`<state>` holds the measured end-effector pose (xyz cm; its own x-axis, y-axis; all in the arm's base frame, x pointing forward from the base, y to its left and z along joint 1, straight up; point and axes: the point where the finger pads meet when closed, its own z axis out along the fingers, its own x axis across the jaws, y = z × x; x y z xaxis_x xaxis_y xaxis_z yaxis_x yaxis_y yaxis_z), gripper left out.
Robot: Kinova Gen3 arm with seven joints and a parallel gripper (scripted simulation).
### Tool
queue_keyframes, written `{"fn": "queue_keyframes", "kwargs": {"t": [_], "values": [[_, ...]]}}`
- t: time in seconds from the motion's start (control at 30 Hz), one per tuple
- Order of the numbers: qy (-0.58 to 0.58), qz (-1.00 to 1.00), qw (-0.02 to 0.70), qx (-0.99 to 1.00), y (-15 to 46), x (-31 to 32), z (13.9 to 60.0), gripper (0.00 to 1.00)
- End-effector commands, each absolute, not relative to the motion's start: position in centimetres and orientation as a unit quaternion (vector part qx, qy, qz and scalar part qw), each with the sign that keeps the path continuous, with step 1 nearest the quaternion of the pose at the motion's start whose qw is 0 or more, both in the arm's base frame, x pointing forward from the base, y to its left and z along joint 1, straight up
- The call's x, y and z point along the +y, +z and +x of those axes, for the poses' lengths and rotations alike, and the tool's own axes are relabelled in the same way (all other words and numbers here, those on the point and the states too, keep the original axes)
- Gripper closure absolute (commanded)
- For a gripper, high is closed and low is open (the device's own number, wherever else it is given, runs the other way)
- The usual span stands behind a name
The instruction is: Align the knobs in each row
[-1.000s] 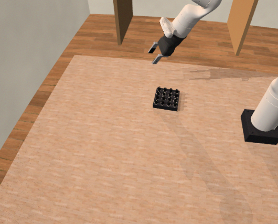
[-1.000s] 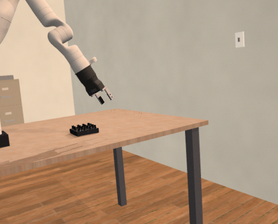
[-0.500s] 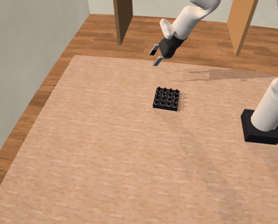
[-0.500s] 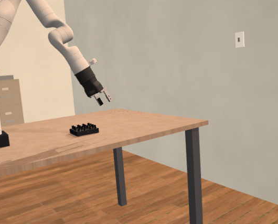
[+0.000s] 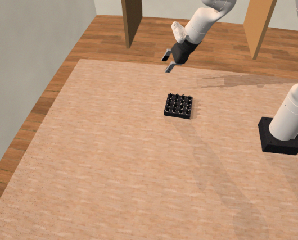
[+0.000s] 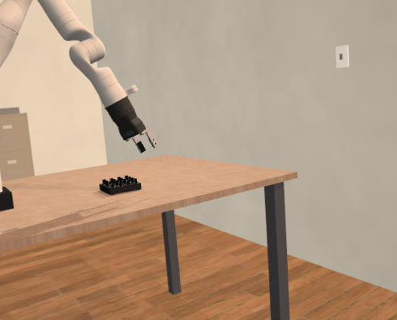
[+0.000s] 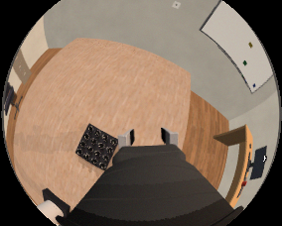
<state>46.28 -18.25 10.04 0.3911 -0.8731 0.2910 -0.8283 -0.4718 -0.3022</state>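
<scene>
The black knob box [image 5: 177, 115] [image 6: 125, 189] [image 7: 96, 147] stands flat on the table [image 5: 115, 152] [image 6: 210, 177] [image 7: 104, 79], with its rows of black knobs upward. The knobs' white lines, the marks and the printed names are too small to read in these views, and I cannot tell which side has the socket. My gripper [image 5: 166, 64] [image 6: 148, 149] [image 7: 147, 134] is open and empty. It hangs tilted, well above the table and off to one side of the box, touching nothing. In the wrist view the box lies left of the fingers, partly close to the gripper body's outline.
The arm's black base [image 5: 281, 148] [image 6: 0, 201] stands on the table, to the right of the box in the top view. A wooden desk [image 5: 262, 20] [image 7: 246, 149] stands beyond the table's edge. A grey wall [image 5: 39, 40] [image 6: 228, 72] rises past another edge.
</scene>
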Motion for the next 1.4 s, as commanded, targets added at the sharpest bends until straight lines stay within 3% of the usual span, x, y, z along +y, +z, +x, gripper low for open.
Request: {"fn": "queue_keyframes", "kwargs": {"t": [0.0, 1.37], "values": [[-0.207, -0.835, 0.055, 0.507, 10.0, -17.8, 46.5, 0.00], [-0.154, -0.807, 0.048, 0.568, 7.8, -16.1, 44.2, 0.00]]}}
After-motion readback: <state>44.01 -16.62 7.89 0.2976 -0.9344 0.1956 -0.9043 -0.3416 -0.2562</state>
